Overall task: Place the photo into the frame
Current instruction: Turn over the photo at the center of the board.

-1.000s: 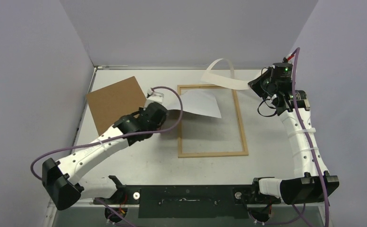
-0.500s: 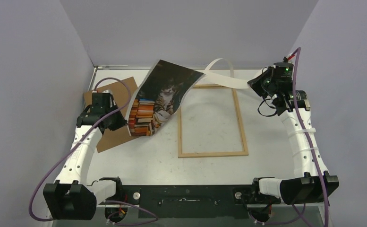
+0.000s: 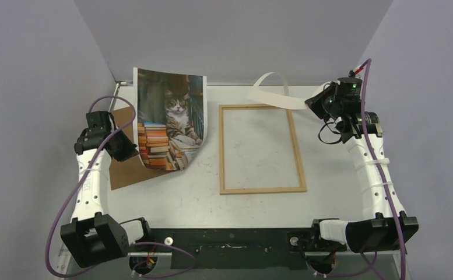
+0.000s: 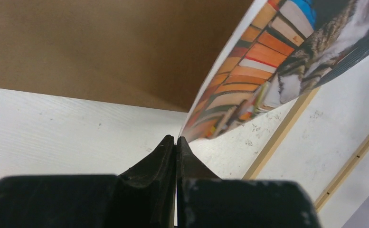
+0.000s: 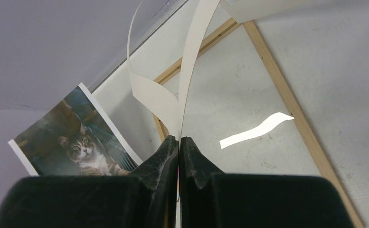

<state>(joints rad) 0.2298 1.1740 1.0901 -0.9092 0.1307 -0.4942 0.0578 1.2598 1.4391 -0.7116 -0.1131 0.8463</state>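
Note:
The photo (image 3: 168,119), printed with a cat and stacked books, stands raised and curved left of the frame, printed side toward the top camera. My left gripper (image 3: 129,153) is shut on its lower left corner; in the left wrist view the sheet (image 4: 268,61) rises from the closed fingertips (image 4: 176,139). The light wood frame (image 3: 297,151) lies flat at the table's middle, with bare table inside it. My right gripper (image 3: 315,105) is shut on a curled white paper strip (image 3: 273,93) at the frame's far right corner. The right wrist view shows the strip (image 5: 192,61), the frame (image 5: 287,99) and the photo (image 5: 78,137).
The brown hardboard backing panel (image 3: 122,170) lies flat at the left, under the left gripper and partly behind the photo; it also shows in the left wrist view (image 4: 116,47). Grey walls close the back and both sides. A bright white patch (image 5: 256,130) lies inside the frame.
My left arm has swung left, carrying the photo off the frame and turning it from white side up to printed side showing. The right arm has not moved.

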